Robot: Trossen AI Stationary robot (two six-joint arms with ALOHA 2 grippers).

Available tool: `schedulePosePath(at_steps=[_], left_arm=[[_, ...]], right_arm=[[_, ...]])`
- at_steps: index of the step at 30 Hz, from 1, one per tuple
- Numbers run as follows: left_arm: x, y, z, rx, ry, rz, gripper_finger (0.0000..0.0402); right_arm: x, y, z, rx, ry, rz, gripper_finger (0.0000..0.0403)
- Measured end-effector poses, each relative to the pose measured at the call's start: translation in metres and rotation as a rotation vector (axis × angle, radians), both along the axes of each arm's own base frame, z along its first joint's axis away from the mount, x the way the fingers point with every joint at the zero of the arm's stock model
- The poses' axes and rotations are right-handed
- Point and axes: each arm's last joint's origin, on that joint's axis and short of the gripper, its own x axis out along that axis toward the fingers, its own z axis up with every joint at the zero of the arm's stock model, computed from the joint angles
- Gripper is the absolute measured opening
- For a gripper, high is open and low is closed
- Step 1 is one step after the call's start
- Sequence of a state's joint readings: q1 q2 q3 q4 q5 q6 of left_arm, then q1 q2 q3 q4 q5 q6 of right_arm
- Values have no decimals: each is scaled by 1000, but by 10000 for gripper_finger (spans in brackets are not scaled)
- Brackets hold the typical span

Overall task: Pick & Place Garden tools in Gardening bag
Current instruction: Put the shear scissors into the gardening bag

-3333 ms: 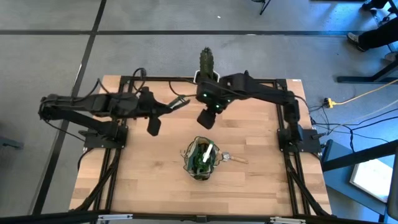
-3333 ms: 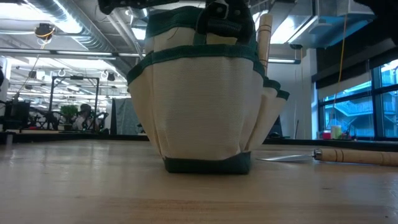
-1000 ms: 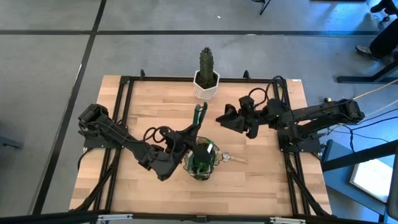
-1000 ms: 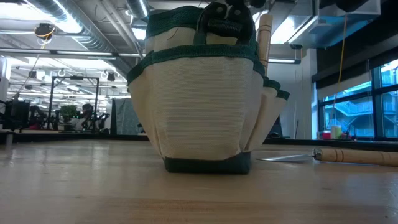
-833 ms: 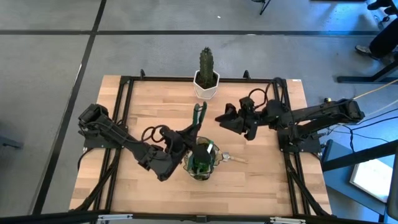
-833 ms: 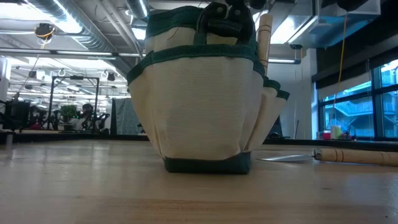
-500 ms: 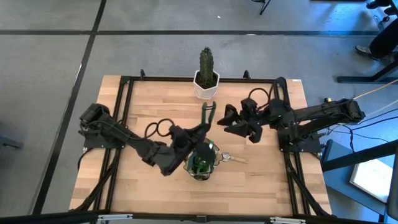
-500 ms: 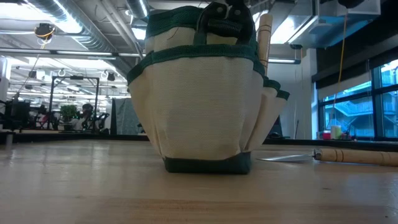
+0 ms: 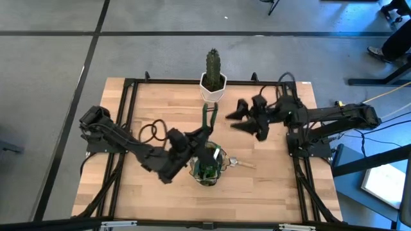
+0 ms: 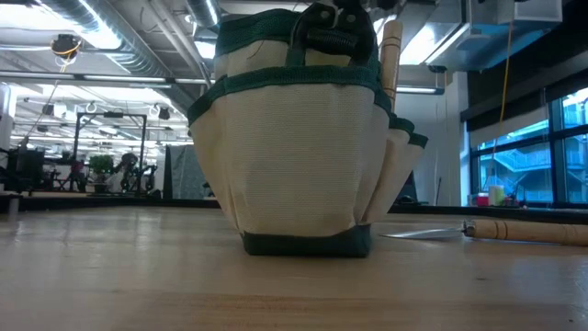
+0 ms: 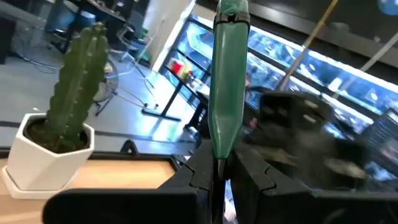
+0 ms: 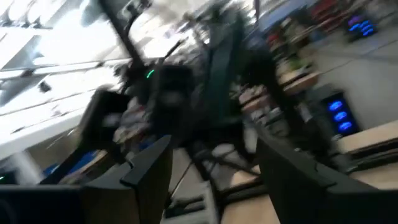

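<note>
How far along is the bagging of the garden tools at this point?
Some tools already stand in the gardening bag; a wooden handle sticks up from it. In hand: the left claw, shut on a green-handled tool, is just behind the bag. Left: a wooden-handled tool lies on the table beside the bag. The right claw is open and empty.

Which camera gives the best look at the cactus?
The left wrist view: the cactus stands close and sharp in its white pot. The high view shows it small at the table's far edge; the low and right wrist views miss it.

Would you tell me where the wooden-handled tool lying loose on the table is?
In the high view, the wooden-handled tool lies flat on the table, just right of the gardening bag.
</note>
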State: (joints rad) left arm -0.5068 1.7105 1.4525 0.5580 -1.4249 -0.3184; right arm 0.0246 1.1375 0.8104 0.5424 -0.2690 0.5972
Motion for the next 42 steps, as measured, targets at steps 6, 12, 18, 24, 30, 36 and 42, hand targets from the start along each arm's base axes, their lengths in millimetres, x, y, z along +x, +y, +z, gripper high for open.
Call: schedulePosePath(at_steps=[6,12,18,24,30,36,42], left_arm=[[1,-2,-4,4,-48,-141,24],[22,17,-19,-11,-89,-207,24],[29,31,-18,-12,-121,-238,24],[30,33,-18,-17,-128,-248,24],[33,33,-22,-29,-121,-238,24],[33,34,-22,-31,-126,-243,24],[33,33,-22,-30,-125,-247,24]], right_arm=[[-7,-11,8,-2,-35,-47,234],[-7,-10,6,-9,-22,-17,234],[-7,-10,6,-7,-17,-9,234],[-7,-9,7,5,-22,17,234],[-7,-12,7,7,-25,-8,234],[-7,-13,7,24,-26,-55,220],[-7,-13,7,48,-13,-48,140]])
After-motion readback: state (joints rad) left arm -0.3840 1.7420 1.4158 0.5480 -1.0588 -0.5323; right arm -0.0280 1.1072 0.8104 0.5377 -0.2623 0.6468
